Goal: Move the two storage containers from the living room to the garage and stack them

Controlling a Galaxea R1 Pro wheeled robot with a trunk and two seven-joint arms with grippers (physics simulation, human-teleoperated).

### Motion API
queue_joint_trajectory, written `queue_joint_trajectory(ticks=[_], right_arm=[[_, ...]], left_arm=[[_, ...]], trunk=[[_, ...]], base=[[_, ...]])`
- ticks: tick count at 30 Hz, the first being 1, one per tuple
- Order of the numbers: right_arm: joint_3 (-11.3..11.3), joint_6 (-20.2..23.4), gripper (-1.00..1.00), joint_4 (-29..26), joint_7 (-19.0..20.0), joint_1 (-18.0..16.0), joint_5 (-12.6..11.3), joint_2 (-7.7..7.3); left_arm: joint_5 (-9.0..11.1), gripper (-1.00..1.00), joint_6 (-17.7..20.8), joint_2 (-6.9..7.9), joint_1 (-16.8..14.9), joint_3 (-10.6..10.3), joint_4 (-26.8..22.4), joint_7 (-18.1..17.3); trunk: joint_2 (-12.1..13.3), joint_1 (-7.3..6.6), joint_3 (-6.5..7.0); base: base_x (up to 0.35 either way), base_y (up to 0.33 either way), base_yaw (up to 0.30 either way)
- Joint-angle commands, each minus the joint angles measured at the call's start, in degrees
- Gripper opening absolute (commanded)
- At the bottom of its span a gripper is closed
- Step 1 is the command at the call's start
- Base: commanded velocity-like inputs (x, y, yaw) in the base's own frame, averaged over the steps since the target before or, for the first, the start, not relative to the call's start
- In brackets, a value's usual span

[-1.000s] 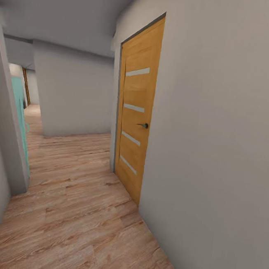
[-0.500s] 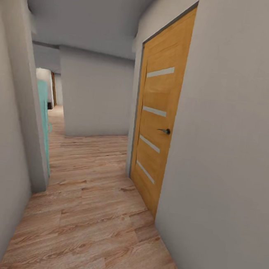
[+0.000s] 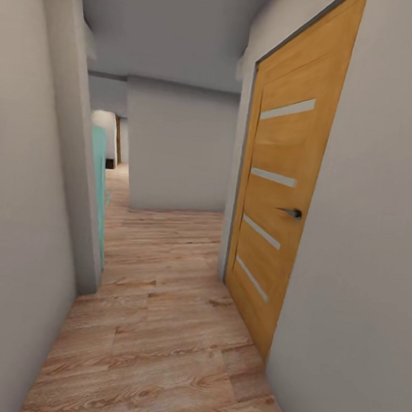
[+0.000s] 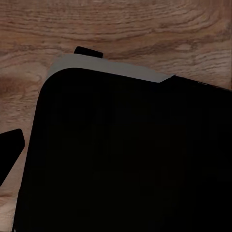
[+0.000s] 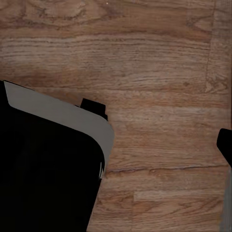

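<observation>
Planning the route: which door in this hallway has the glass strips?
The closed orange door on the right, nearest the camera; the teal door on the left is plain.

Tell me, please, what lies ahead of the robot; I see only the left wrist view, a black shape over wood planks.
Observer: The head view shows a narrow corridor with a closed wooden door in the wall on the right.
Operator: Is there any opening on the other side?
Observer: Yes, a turquoise panel stands at an opening on the left, just beyond a grey wall corner.
Operator: And straight ahead?
Observer: A grey wall faces the corridor's end; the plank floor runs past it on its left side.
</observation>
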Motion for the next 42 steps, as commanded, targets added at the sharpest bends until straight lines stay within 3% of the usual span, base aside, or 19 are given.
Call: queue_joint_trajectory(ticks=[1,22,42], right_arm=[[0.48,-0.34,1.00,0.18,-0.09,-0.07,-0.37,0.02],[0.14,-0.50,1.00,0.18,-0.15,-0.07,-1.07,0.01],[0.47,-0.39,1.00,0.18,-0.41,-0.07,-0.09,0.19]], left_arm=[[0.08,1.00,-0.09,-0.03,0.01,0.43,-0.05,0.06],[0.04,1.00,-0.09,-0.03,-0.01,0.38,-0.05,0.06],[0.15,1.00,0.64,0.23,0.02,0.34,-0.05,0.06]], trunk=[[-0.03,0.04,-0.06],[-0.03,0.04,-0.06],[-0.03,0.04,-0.06]], base=[[0.322,0.000,0.287],[0.322,0.000,0.282],[0.322,0.000,0.018]])
